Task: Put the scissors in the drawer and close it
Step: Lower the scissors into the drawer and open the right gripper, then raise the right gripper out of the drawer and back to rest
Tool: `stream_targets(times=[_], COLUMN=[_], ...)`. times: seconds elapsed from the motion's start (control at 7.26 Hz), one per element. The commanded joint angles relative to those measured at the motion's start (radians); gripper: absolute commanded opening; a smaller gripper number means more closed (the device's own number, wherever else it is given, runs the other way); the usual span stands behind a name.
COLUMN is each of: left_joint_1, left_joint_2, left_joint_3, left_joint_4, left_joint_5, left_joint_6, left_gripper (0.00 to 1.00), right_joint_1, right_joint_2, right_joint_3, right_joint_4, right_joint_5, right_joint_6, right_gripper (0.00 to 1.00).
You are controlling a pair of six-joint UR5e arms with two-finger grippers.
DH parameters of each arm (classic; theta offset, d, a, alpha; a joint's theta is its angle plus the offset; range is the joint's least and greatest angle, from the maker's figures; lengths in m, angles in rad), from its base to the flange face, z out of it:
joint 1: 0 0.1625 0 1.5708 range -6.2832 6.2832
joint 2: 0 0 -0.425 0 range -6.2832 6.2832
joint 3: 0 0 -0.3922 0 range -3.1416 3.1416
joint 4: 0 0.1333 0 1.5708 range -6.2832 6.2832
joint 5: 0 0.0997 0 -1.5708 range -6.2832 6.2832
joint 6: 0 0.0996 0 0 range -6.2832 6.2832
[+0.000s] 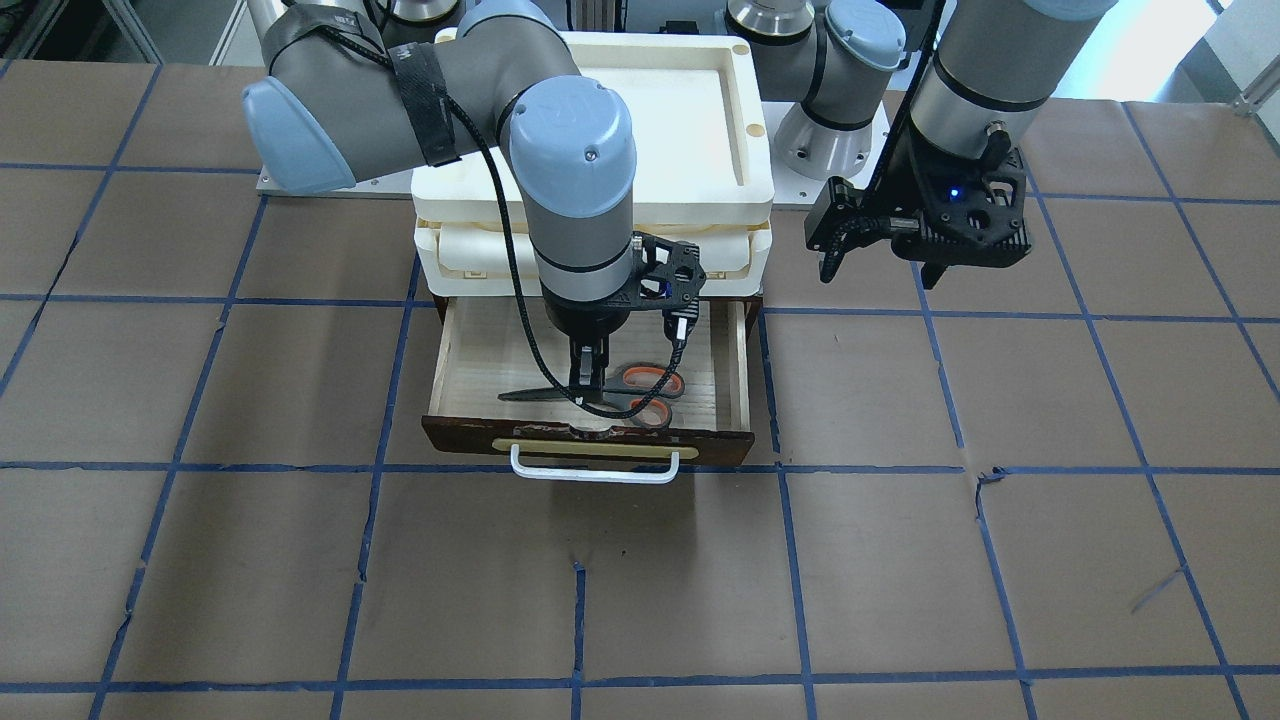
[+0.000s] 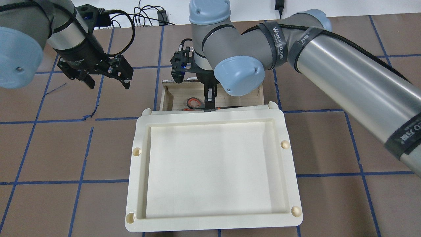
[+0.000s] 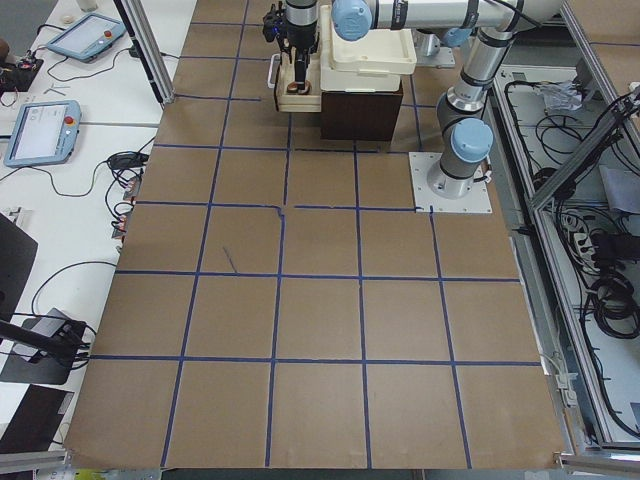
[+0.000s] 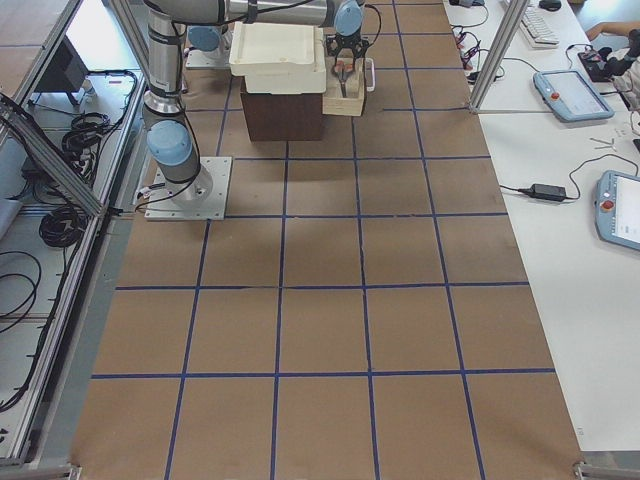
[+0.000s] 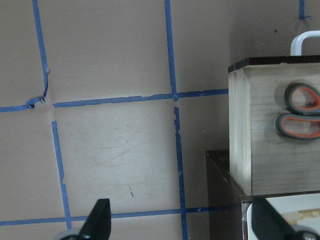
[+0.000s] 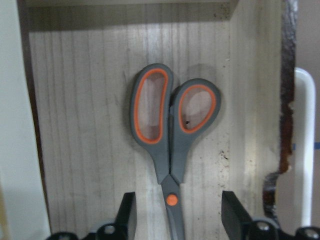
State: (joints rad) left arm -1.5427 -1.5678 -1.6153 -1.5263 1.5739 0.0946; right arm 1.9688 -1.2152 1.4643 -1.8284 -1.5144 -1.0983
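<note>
Exterior front-facing view, widest first: brown paper tabletop [image 1: 900, 560] gridded in blue tape. Near the robot's base, stacked cream plastic trays [image 1: 600, 215]. Pulled out from beneath them, a shallow pale-wood drawer with a dark chipped front [image 1: 490, 345]. Apparently flat on its floor, close to the front board, loops toward the robot's left: small scissors with grey-and-orange handles and slim blades [image 1: 640, 395].

Reaching straight down into the drawer from the grey right arm [image 1: 570, 200]: right fingers [image 6: 128, 215], parted, one on either side of the pivot, with bare wood in both gaps, gripping nothing by the look of the wrist view. So placing judged done; withdrawing and closing not yet done.

Possible trouble, biggest first:
- Pushing the drawer in with the arm down inside, and so jamming wrist or looping black cable [image 1: 520, 300] against the tray stack overhanging the back.
- Pressing off-centre on the front, and so skewing the drawer in its slot.
- Rising crookedly, catching a blade and dragging the scissors up onto a side wall, blocking the close.

Around: left fingers [image 5: 99, 220] spread wide, empty, hovering over bare tabletop off the drawer's side, well apart from it. On the front board, a brass-coloured plate and a white bar handle [image 1: 595, 472], untouched. In the way of closing: only the right fingers and the cable within the drawer.
</note>
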Motion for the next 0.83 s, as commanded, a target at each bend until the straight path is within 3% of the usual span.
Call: stream_targets(times=[0.0, 0.14, 0.41, 0.55, 0.69], left_joint_1=[0.000, 0.000, 0.000, -0.002, -0.002], left_joint_2=[0.000, 0.000, 0.000, 0.000, 0.000], left_joint_3=[0.000, 0.000, 0.000, 0.000, 0.000], left_joint_4=[0.000, 0.000, 0.000, 0.000, 0.000], left_joint_5=[0.000, 0.000, 0.008, 0.008, 0.006], left_joint_6=[-0.004, -0.004, -0.006, -0.016, -0.015], left_gripper=[1.00, 1.00, 1.00, 1.00, 1.00], right_joint_1=[-0.071, -0.158, -0.304, -0.326, -0.324], right_joint_2=[-0.065, -0.125, -0.232, -0.283, -0.309], right_joint_3=[-0.054, -0.050, -0.048, -0.048, -0.045], right_joint_4=[0.012, 0.068, 0.174, 0.204, 0.240], right_joint_5=[-0.021, -0.024, -0.024, -0.033, -0.097], right_joint_6=[0.079, 0.121, 0.206, 0.430, 0.583], right_gripper=[0.71, 0.71, 0.92, 1.00, 1.00])
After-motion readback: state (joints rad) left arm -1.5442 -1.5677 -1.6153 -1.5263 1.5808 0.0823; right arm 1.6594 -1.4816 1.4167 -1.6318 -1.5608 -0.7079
